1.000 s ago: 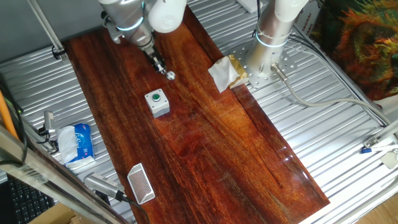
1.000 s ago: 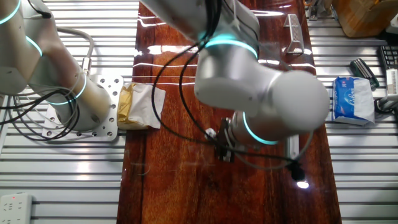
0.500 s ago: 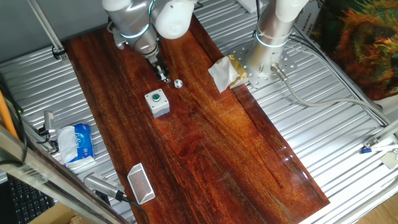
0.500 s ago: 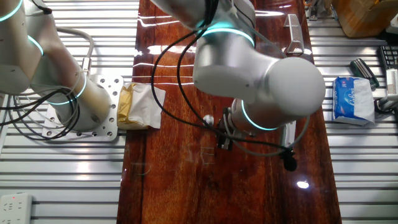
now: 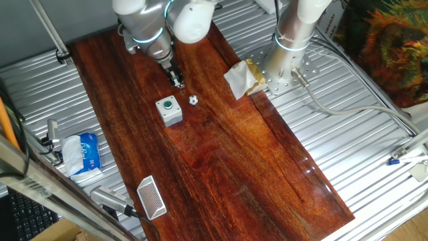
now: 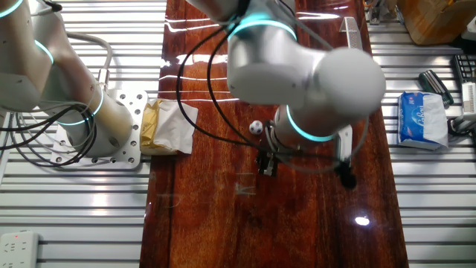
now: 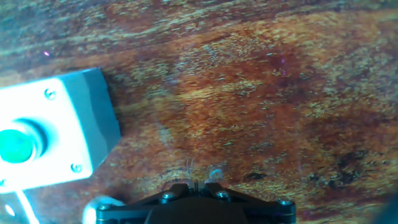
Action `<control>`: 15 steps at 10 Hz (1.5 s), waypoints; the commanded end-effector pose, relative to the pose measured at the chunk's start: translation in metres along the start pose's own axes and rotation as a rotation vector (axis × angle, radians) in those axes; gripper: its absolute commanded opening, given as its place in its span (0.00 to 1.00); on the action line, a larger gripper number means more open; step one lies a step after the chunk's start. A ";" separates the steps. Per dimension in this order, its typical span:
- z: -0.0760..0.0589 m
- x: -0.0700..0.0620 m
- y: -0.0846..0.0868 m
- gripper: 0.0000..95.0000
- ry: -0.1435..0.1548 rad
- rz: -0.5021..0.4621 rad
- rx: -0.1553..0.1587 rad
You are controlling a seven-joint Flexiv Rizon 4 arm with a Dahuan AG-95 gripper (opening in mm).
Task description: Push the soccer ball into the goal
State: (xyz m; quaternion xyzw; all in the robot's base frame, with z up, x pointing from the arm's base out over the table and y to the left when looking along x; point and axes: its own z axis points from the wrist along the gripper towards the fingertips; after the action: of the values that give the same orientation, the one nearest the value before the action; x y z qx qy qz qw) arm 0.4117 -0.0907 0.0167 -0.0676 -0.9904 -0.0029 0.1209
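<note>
The soccer ball, tiny and white with black patches, lies loose on the dark wooden board, just right of the grey button box. My gripper is shut and empty, with its tip low over the board, a short way behind the ball and not touching it. The goal, a small white mesh frame, stands at the near left corner of the board, far from the ball. The hand view shows the button box and part of the ball at the bottom edge.
The button box with its green button stands between the ball and the goal. A crumpled paper with a yellow packet lies by the second arm's base. A blue tissue pack rests off the board.
The ball has rolled away from the gripper tip, toward the front and slightly right, ending beside the button box. The gripper advanced a little, then held still.
</note>
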 end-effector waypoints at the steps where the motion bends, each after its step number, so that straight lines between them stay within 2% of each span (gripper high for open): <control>1: -0.002 0.004 0.001 0.00 -0.039 -0.132 0.083; 6: 0.001 0.005 0.018 0.00 -0.064 -0.083 0.070; 10: 0.005 0.003 0.027 0.00 -0.081 -0.044 0.040; 13: 0.002 0.000 0.032 0.00 -0.087 -0.024 0.013; 15: 0.001 -0.004 0.039 0.00 -0.087 -0.018 0.013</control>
State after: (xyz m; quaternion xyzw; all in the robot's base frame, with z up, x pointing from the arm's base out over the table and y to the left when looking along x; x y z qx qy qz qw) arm 0.4231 -0.0491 0.0158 -0.0580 -0.9953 0.0061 0.0772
